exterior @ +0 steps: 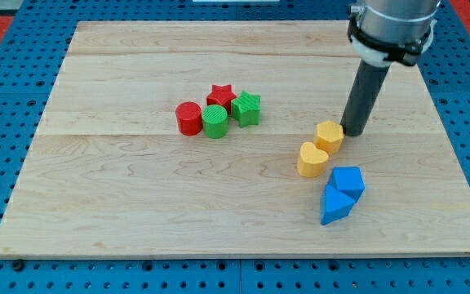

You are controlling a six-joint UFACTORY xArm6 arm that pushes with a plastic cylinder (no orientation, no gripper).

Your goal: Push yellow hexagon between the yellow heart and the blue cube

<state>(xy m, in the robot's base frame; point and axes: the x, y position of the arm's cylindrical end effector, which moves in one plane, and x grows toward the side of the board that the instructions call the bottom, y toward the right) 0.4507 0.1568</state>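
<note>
The yellow hexagon [330,135] lies right of the board's middle. It touches the yellow heart [312,159], which lies just below and to its left. The blue cube [348,180] lies below and to the right of the heart, with a small gap between them. My tip [354,131] is down on the board at the hexagon's right side, touching it or almost touching it. The dark rod rises from there to the arm at the view's top right.
A blue triangular block [334,205] touches the blue cube from below. A cluster left of the middle holds a red cylinder [189,118], a green cylinder [215,122], a red star [221,95] and a green block [247,109]. The wooden board [137,204] is edged by blue matting.
</note>
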